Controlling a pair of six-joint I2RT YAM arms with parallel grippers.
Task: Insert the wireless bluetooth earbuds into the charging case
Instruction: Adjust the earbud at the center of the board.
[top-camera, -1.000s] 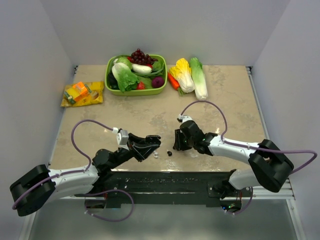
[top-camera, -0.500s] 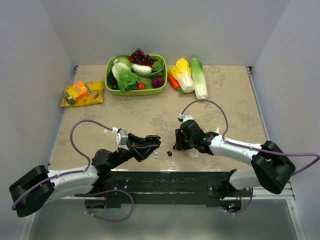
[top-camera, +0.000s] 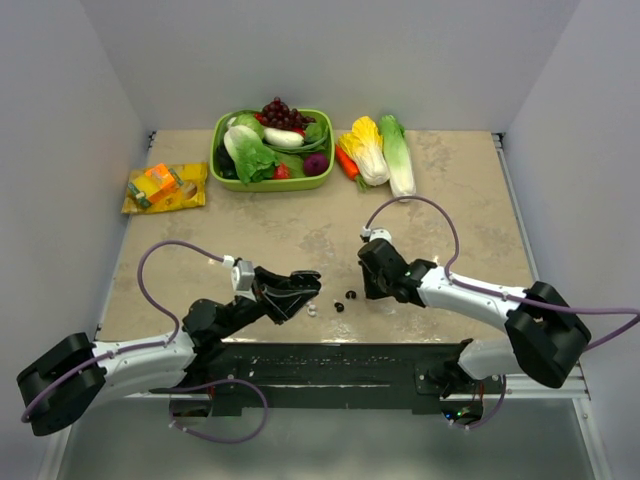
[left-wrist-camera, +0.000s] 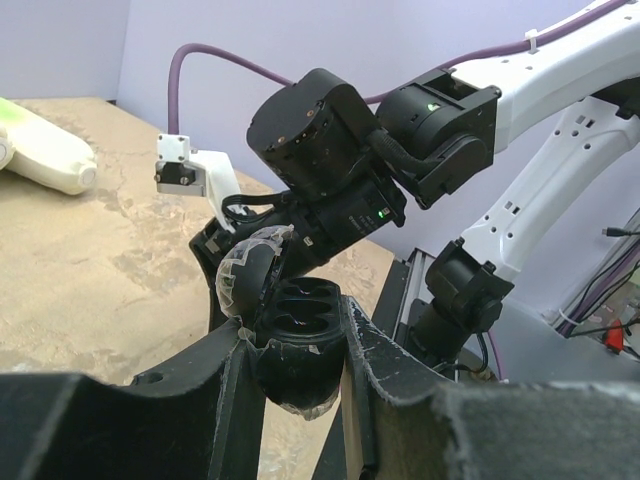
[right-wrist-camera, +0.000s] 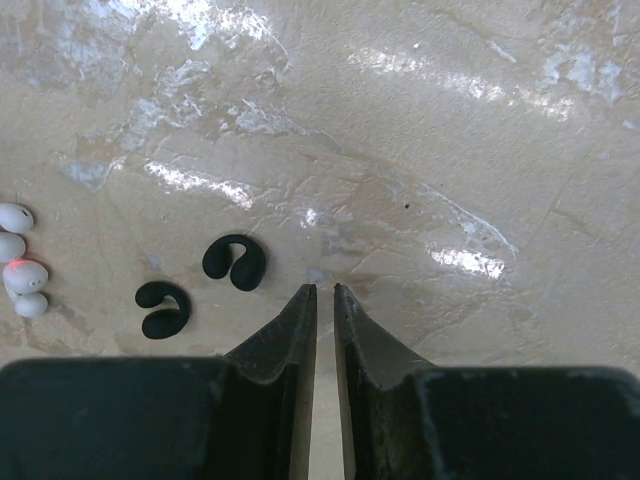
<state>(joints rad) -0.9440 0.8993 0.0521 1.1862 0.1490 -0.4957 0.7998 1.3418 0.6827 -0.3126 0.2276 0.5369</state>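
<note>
I have the left gripper (left-wrist-camera: 296, 350) clamped on the open charging case (left-wrist-camera: 299, 312); right gripper (right-wrist-camera: 325, 297) nearly closed (empty) beside black earbuds (right-wrist-camera: 234, 262).

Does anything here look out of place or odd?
Two black C-shaped earbuds and small white earbuds lie loose on the beige table, while the open black charging case in the left gripper looks empty.
</note>
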